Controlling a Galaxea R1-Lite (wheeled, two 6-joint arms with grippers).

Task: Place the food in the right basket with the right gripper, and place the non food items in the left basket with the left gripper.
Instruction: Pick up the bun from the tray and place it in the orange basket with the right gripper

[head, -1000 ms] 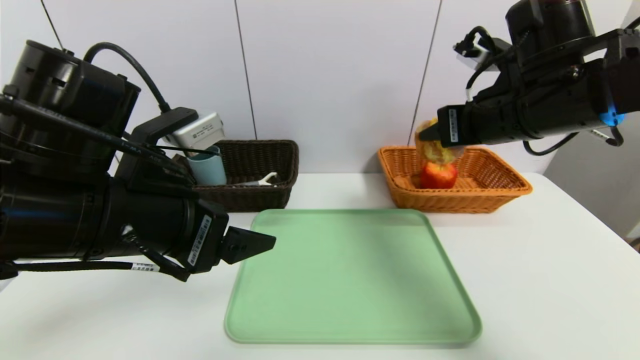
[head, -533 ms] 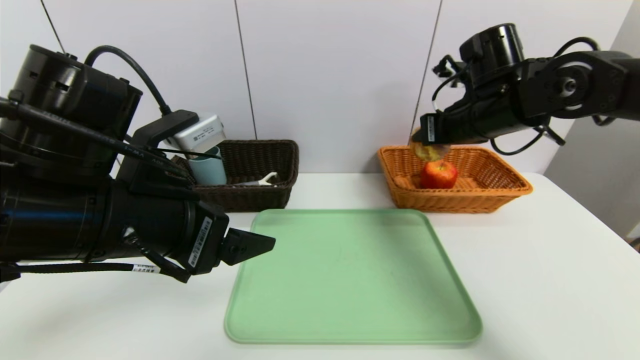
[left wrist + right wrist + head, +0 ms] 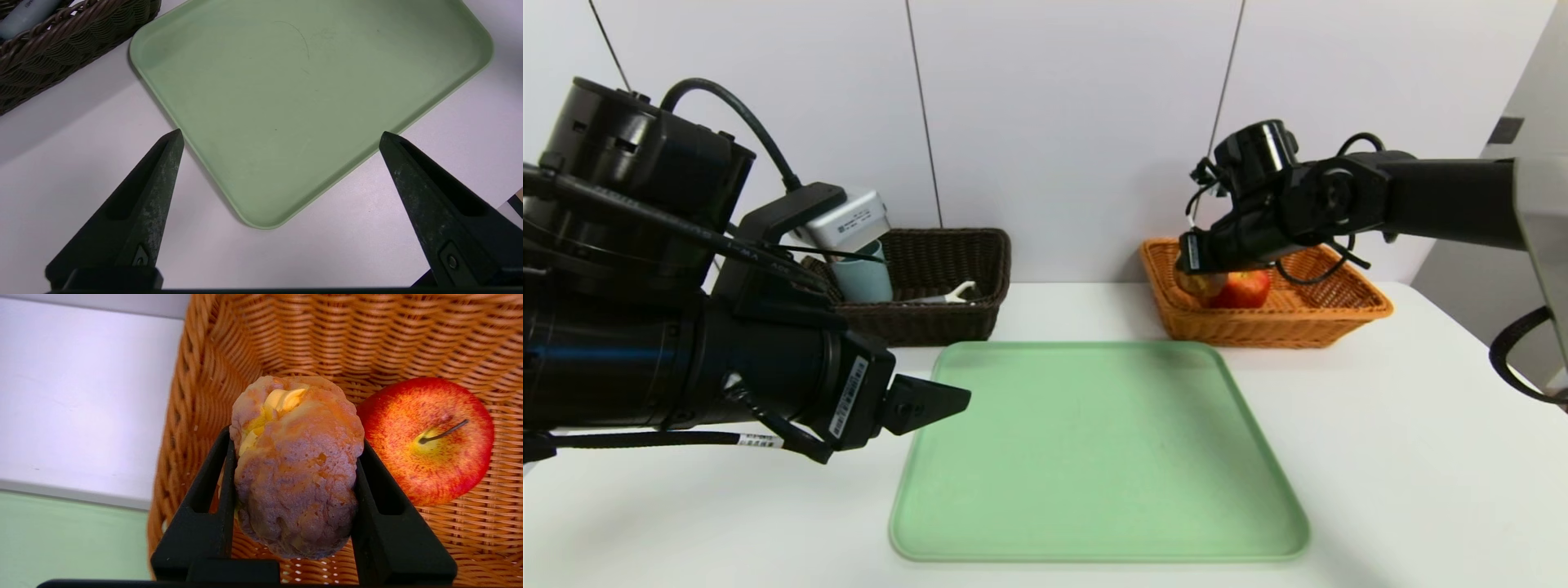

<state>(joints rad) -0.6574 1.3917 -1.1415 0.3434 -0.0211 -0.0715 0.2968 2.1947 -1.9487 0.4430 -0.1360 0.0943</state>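
Note:
My right gripper [image 3: 294,437] is shut on the pinkish-brown bun [image 3: 296,469] with yellow filling and holds it low inside the orange right basket [image 3: 1347,314], beside the red apple [image 3: 429,437]. From the head view, the bun [image 3: 1199,283] shows just under the gripper [image 3: 1196,260], left of the apple [image 3: 1245,287]. The dark brown left basket [image 3: 947,322] holds the teal-grey cup [image 3: 862,273] and the white peeler [image 3: 952,294]. My left gripper [image 3: 280,136] hangs open and empty over the near-left corner of the green tray [image 3: 306,81].
The green tray [image 3: 1094,457] lies bare in the middle of the white table. A white wall stands close behind both baskets. My left arm's bulk [image 3: 645,327] fills the left side of the head view.
My right arm has carried the bun down from above the orange basket's rim to low inside it, next to the apple. The left arm has not moved.

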